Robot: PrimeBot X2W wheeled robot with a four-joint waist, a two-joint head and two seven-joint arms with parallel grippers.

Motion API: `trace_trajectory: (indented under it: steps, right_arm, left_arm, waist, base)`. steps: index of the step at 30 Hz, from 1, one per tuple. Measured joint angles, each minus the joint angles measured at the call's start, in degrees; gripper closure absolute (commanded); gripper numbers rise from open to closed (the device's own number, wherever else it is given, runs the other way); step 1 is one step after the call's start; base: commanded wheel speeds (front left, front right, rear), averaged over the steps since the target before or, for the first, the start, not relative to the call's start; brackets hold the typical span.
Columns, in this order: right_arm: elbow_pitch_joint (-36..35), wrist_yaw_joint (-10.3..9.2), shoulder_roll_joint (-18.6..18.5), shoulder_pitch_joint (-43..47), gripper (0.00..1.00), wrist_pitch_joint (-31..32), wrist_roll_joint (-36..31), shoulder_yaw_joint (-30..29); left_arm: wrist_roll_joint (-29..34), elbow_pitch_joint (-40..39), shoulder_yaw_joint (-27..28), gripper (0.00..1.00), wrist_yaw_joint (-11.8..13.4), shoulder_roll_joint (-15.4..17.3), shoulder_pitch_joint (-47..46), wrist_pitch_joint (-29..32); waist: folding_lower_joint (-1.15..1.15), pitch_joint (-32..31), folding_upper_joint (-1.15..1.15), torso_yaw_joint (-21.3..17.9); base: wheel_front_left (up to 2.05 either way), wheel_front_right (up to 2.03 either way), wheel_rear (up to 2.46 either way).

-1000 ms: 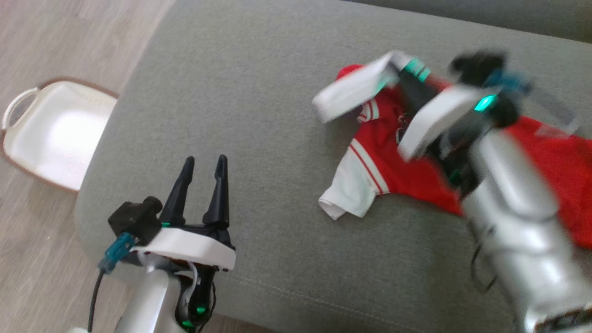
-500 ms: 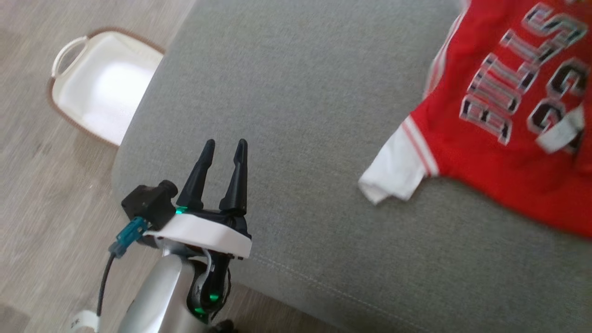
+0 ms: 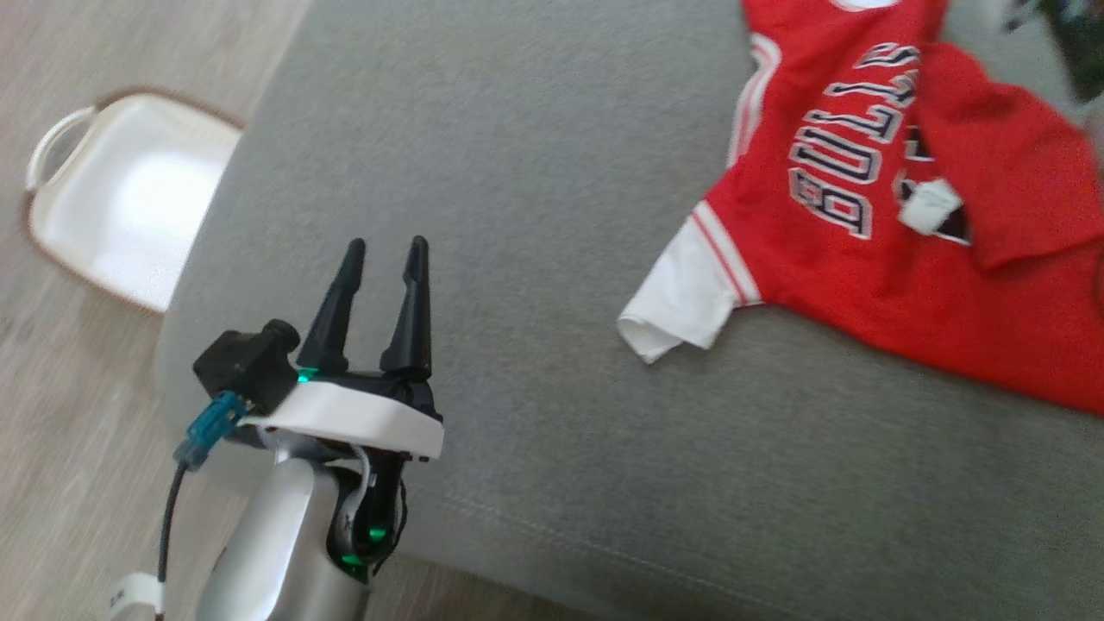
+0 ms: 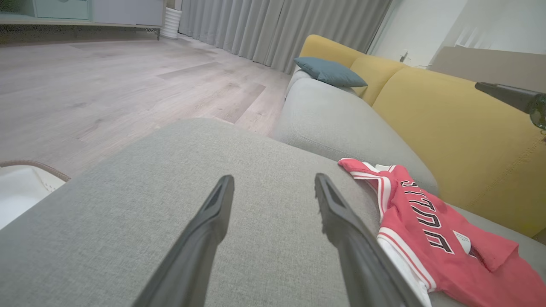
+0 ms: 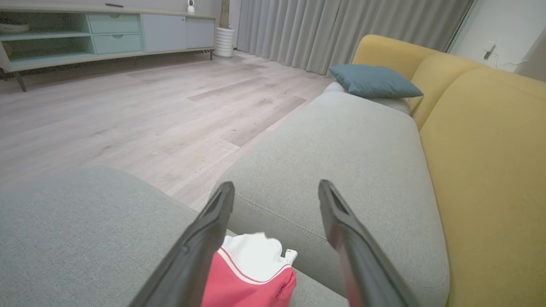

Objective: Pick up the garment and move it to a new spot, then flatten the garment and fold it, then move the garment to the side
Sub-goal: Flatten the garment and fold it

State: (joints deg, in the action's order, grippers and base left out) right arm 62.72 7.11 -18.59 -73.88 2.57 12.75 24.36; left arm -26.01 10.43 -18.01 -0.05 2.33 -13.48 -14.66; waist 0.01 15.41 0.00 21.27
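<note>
Garment point(image 3: 802, 259) now flipped lettering-up, fold hiding lower print, left end effector point(image 3: 386, 244) and right end effector point(image 5: 276, 184) spread empty

Red jersey point(image 3: 828, 285) on grey sofa cushion point(image 3: 535, 172)

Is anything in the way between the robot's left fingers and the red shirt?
No, nothing visible. Only bare grey cushion lies between the left gripper, its fingers apart, and the shirt, which lies off to its right on the same cushion.
</note>
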Motion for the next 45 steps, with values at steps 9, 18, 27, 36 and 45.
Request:
trace_trajectory:
  steps: [9, 18, 27, 36, 45]
  right_arm:
    - [-4.5, 0.0, 3.9, 12.7, 0.0, -9.3, 7.4, 1.4]
    - [-15.5, 0.0, 6.5, 31.6, 0.0, -14.9, 8.1, -4.4]
    - [-35.1, 0.0, 13.3, 53.8, 0.0, -14.3, -1.6, -19.4]
    - [-51.3, 0.0, 15.2, 59.1, 0.0, -6.7, -5.2, -23.3]
    - [-56.2, 0.0, 15.4, 60.7, 0.0, -4.4, -4.6, -23.4]
  left_arm:
    - [2.8, 0.0, 2.3, 0.0, -0.5, 0.0, 2.0, 0.0]
    - [3.8, -0.9, 3.4, 0.0, 0.1, 0.1, 6.4, 0.0]
    - [4.4, -1.2, 3.7, 0.0, 0.3, 0.1, 8.5, 0.0]
    - [8.4, 7.8, -0.1, 0.0, -1.5, 0.3, 6.6, 0.6]
    - [10.1, 20.2, -5.2, 0.0, -3.5, 0.5, 0.1, 5.8]
  waist:
    - [0.0, -5.7, 0.0, -6.3]
    - [-0.01, -11.6, 0.0, -12.3]
    - [-0.01, -12.7, 0.0, -15.8]
    - [-0.01, -9.5, 0.0, -16.9]
    - [-0.01, -6.3, 0.0, -19.4]
  base:
    - [0.0, 0.0, 0.0]
    - [0.0, 0.0, 0.0]
    - [0.0, 0.0, 0.0]
    - [0.0, 0.0, 0.0]
    - [0.0, 0.0, 0.0]
